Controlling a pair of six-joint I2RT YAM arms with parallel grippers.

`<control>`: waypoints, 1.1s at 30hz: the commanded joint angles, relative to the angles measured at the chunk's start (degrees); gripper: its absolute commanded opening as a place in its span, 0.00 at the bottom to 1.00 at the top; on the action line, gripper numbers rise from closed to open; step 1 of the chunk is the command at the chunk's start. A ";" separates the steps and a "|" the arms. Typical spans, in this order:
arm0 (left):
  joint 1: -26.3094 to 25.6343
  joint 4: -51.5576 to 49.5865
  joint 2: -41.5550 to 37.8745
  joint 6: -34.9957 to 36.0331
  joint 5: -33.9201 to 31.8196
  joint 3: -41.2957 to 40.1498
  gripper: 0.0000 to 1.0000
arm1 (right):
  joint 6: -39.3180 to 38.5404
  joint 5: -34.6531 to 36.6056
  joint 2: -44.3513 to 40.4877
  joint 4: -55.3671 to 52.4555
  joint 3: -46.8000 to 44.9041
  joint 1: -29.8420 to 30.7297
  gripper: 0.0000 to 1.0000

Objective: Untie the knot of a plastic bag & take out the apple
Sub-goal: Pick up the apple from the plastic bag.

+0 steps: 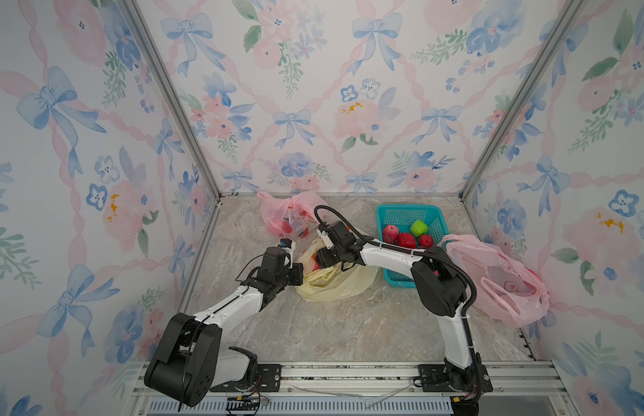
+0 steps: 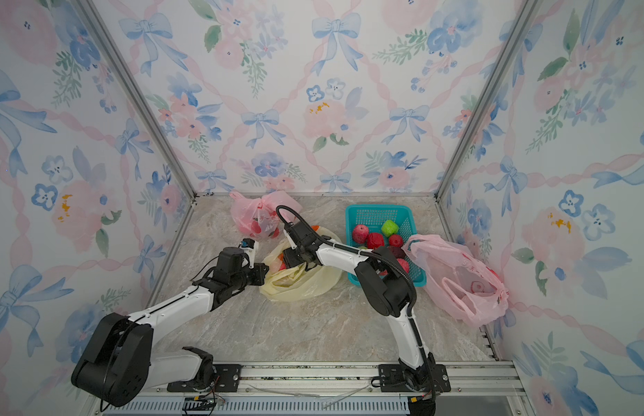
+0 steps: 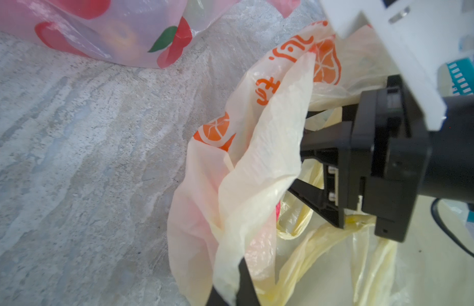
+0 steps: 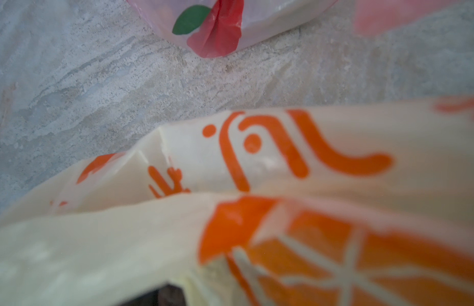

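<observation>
Top views: yellow bag [image 1: 334, 277] mid-desk, left fingers [image 1: 299, 276] pinched on its rim, right fingers [image 2: 289, 260] reaching inside. Left wrist: right fingers parted, tips hidden by film; apple [image 3: 277, 210] barely glimpsed. Right wrist: mostly blurred bag. Risk: snagging film, missing apple.

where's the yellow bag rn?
In both top views the yellow bag lies mid-table between the two arms, left of the teal basket and in front of the knotted pink bag by the back wall.
</observation>
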 commanded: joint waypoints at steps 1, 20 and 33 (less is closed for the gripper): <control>0.62 -0.69 -1.73 0.81 -1.17 0.79 0.00 | -0.82 -1.65 -2.84 -1.76 -1.08 -0.19 0.57; 2.03 -2.88 -3.58 -0.75 -7.50 0.77 0.00 | -7.48 -33.98 -20.58 -6.26 -10.72 -5.00 0.56; 1.93 -2.55 -3.60 -0.26 -6.27 0.51 0.00 | 20.44 -64.08 -23.65 26.15 -13.88 -11.33 0.57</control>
